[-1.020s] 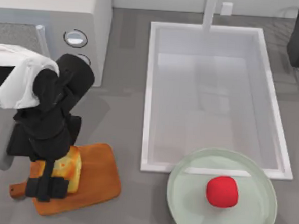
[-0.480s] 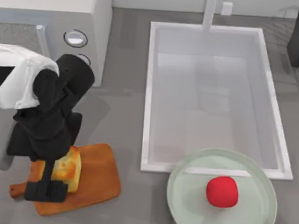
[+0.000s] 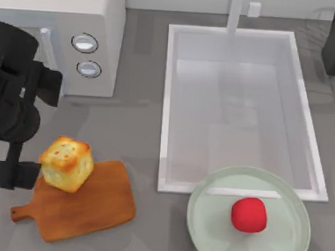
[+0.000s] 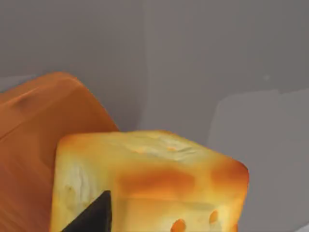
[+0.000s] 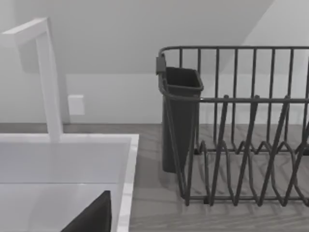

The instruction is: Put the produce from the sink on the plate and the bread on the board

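No legible text, label, brand, number or sign appears on any surface. The microwave [image 3: 76, 34] carries two round dials [image 3: 84, 42] (both faces unmarked). The sink [image 3: 174, 103], plate [image 3: 206, 241], board [image 3: 100, 204] and dish rack [image 5: 251, 145] are likewise unlettered.

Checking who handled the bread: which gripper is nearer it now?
Left. The left gripper sits just beside the bread on the board; the right arm is back from the dish rack, facing it.
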Available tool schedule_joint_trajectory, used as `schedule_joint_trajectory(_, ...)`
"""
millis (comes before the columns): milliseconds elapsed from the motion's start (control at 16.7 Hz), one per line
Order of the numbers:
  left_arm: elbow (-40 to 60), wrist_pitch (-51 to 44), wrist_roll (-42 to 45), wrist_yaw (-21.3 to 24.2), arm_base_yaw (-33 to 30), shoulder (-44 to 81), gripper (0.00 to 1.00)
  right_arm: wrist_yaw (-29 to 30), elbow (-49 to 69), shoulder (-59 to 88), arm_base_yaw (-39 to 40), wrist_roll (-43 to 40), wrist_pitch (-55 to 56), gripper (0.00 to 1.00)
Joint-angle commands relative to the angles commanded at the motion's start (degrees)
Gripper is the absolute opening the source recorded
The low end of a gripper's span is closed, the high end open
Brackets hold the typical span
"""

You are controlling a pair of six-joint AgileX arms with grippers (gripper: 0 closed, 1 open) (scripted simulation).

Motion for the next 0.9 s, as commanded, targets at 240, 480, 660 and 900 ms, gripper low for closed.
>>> schedule_joint_trajectory(240,-10.39,10.56,23.19,-0.60,6.91,-17.26,1.00,0.00,0.00,0.00,0.00,0.00,0.00,1.00)
schedule_joint_trajectory(480,-23.45,18.78,50.01,-0.29,12.20,-37.04,1.00,0.00,0.00,0.00,0.00,0.00,0.00,1.00)
schedule_joint_trajectory(660,-33.01,23.50,68.31,0.33,14.61,-52.18,1.00,0.00,0.00,0.00,0.00,0.00,0.00,1.00)
schedule_joint_trajectory(900,-42.91,28.55,86.16,1.30,16.08,-69.73,1.00,0.00,0.00,0.00,0.00,0.00,0.00,1.00)
